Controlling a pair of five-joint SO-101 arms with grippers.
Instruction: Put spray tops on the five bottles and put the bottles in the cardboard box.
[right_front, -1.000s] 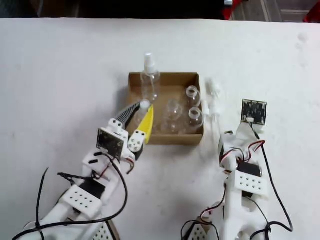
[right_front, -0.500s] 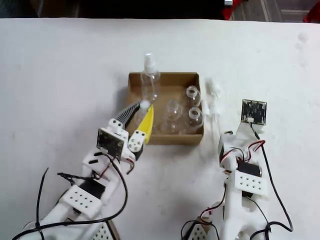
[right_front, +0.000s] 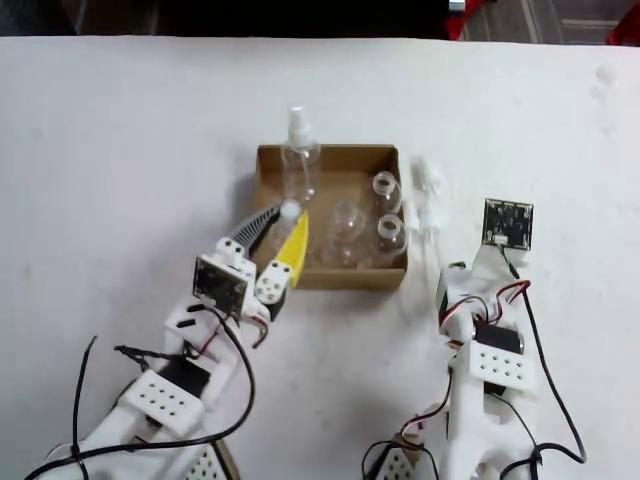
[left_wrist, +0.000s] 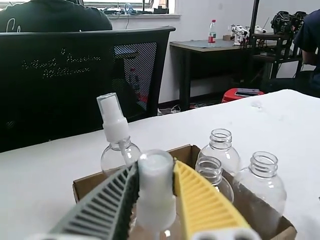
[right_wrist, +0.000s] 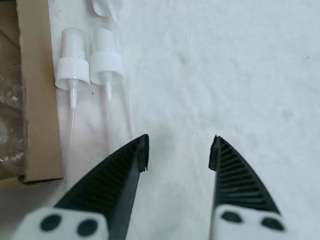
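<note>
Left claw: the left claw (right_front: 290, 212) squeezes shut on a white spray top (left_wrist: 156, 185), with the gray finger on one side and the yellow finger on the other.
Change: nothing moves. The claw and its top stay in the same spot as a moment ago, over the near corner of the cardboard box (right_front: 330, 152).
Under the claw: the fingers hide what is below the top, so I cannot tell if it sits on a bottle.
Just past the claw: three open bottles (left_wrist: 220, 150) stand in the box on the yellow finger's side, with no tops on.
Farther past the claw: one finished bottle (left_wrist: 117, 150) stands in the far corner of the box with its top on.
Right claw: the right claw (right_wrist: 179, 150) is wide open and holds nothing, low over the white table (right_front: 150, 130).
Ahead of the right claw: two loose spray tops (right_wrist: 70, 65) lie side by side past its tips, just beside the box wall. A bit of a third lies farther on.
Meaning: I think the still claw is setting its top on the fifth bottle. One bottle looks done and three wait for tops.
</note>
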